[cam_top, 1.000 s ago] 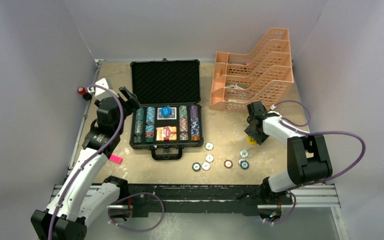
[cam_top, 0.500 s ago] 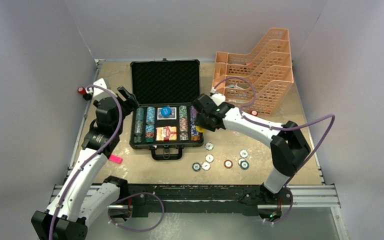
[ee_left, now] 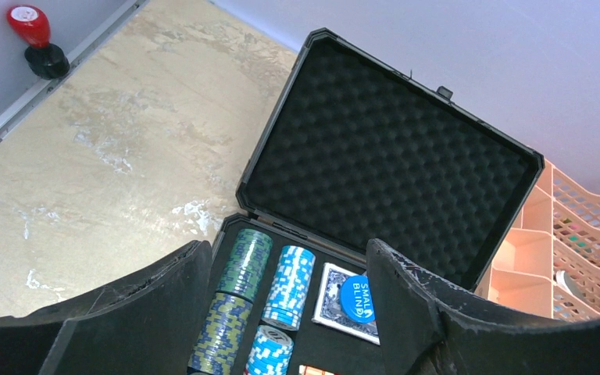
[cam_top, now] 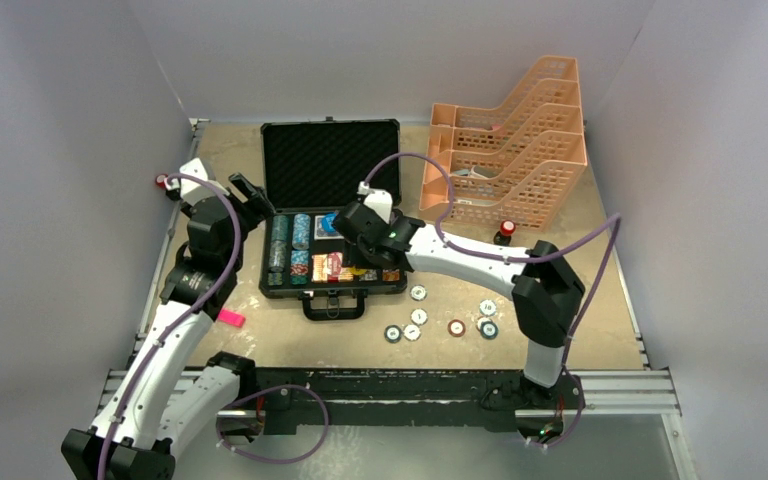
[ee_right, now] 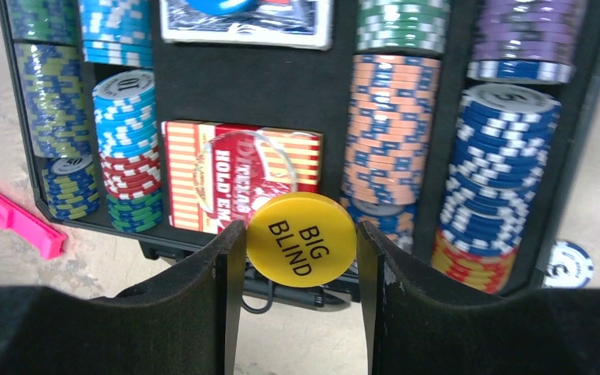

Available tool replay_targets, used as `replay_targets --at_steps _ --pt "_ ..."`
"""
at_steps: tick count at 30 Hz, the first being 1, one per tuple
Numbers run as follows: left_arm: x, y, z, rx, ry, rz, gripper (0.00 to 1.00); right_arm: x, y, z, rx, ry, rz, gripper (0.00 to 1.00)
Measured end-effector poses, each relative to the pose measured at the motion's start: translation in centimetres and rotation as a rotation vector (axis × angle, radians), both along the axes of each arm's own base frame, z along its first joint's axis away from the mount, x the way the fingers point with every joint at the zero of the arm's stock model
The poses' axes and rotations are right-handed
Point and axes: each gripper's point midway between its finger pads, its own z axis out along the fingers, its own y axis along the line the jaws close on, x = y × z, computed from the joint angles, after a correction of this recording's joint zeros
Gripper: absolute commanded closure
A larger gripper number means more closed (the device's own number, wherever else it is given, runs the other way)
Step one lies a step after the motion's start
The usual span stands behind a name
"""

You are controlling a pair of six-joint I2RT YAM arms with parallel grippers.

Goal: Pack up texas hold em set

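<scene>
right gripper [ee_right: 298, 231] clamped on yellow "big blind" button [ee_right: 303, 242], at 3 o'clock of red "texas hold'em" deck [ee_right: 200, 176] in open briefcase [cam_top: 331, 160], blue "small blind" button [ee_left: 357, 298], left gripper [ee_left: 287, 251] spread apart

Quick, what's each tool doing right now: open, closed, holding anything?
Left tool: open, holding nothing, by the black briefcase's left edge.
Right tool: closed on the yellow BIG BLIND dealer button, over the red card deck.
</scene>
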Motion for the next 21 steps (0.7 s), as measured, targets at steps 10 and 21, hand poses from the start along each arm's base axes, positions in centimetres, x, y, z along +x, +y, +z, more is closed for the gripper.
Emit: replay_targets --at_steps 10,21 --pt "-0.2 0.2 0.3 -0.001 -0.011 0.01 0.28 0.4 3.4 -1.8 -0.056 -0.025 0.112 0.51" --pt "-0.2 0.3 0.3 0.001 -0.011 0.016 0.28 1.6 5.1 -0.8 -0.044 -0.072 0.15 0.48"
